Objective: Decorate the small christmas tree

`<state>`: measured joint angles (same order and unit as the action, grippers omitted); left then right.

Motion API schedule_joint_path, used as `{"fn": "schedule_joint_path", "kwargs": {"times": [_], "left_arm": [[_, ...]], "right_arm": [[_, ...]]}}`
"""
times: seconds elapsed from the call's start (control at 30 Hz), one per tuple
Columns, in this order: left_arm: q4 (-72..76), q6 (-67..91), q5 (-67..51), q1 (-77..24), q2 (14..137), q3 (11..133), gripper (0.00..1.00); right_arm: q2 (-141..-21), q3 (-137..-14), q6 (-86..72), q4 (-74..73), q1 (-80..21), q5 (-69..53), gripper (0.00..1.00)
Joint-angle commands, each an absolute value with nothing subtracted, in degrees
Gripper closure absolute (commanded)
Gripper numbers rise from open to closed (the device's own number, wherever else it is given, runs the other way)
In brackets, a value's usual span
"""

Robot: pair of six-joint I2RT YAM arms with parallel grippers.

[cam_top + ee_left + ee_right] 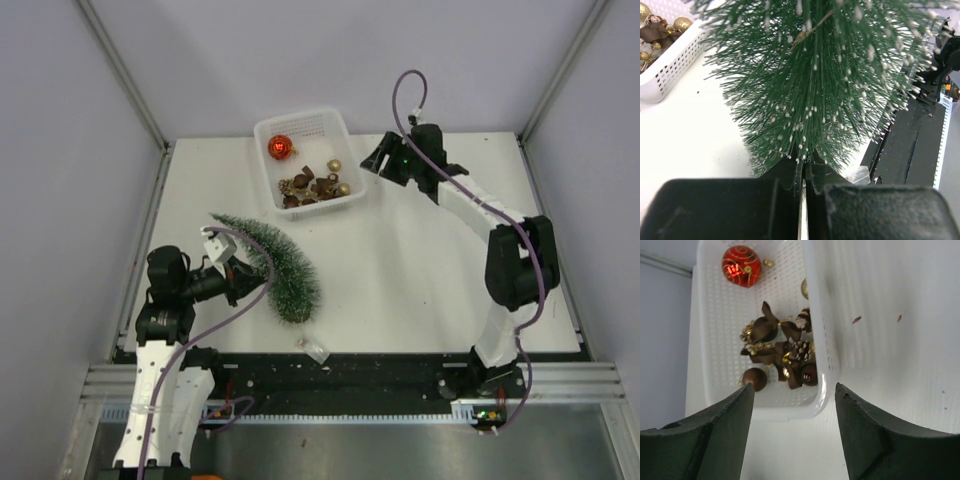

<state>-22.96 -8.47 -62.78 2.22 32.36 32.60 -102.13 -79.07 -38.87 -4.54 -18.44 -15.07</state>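
The small christmas tree (277, 262), dark green with frosted bristles, hangs tilted over the left side of the table, tip toward the far left. Its wooden base is hidden. My left gripper (248, 281) is shut on its bristles. In the left wrist view the tree (825, 75) fills the frame above the closed gripper (804, 166). My right gripper (377, 160) is open and empty just right of the white basket (315, 127). In the right wrist view the gripper (794, 388) hovers over the basket's near corner (820, 395). The basket holds a red bauble (741, 266) and brown and gold ornaments (782, 347).
A small clear plastic piece (315, 348) lies near the table's front edge below the tree; it also shows in the left wrist view (858, 175). A black rail (380, 375) runs along the near edge. Grey walls enclose the table on three sides.
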Motion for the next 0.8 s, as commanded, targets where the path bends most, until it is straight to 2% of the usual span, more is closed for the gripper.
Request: {"fn": "schedule_joint_path", "kwargs": {"times": [0.0, 0.23, 0.57, 0.67, 0.77], "left_arm": [[-21.71, -7.47, -64.16, 2.46, 31.12, 31.73, 1.00], [-20.49, -3.96, -63.99, 2.46, 26.64, 31.03, 1.00], [-14.42, 3.07, -60.91, 2.46, 24.26, 30.06, 1.00], [-11.35, 6.66, -60.73, 2.55, 24.00, 29.27, 1.00], [-5.04, 12.89, -59.51, 2.46, 23.03, 27.34, 1.00]], "right_arm": [[-112.04, -88.48, -34.46, -12.47, -18.46, -6.68, 0.36], [-120.85, -101.24, -28.92, -20.39, -21.53, -1.85, 0.38], [-116.01, -96.85, -27.78, -16.61, -23.03, 2.29, 0.40], [-118.64, -99.48, -26.46, -19.94, -23.47, 1.23, 0.49], [-120.50, -100.11, -25.49, -22.67, -24.08, 2.63, 0.70]]}}
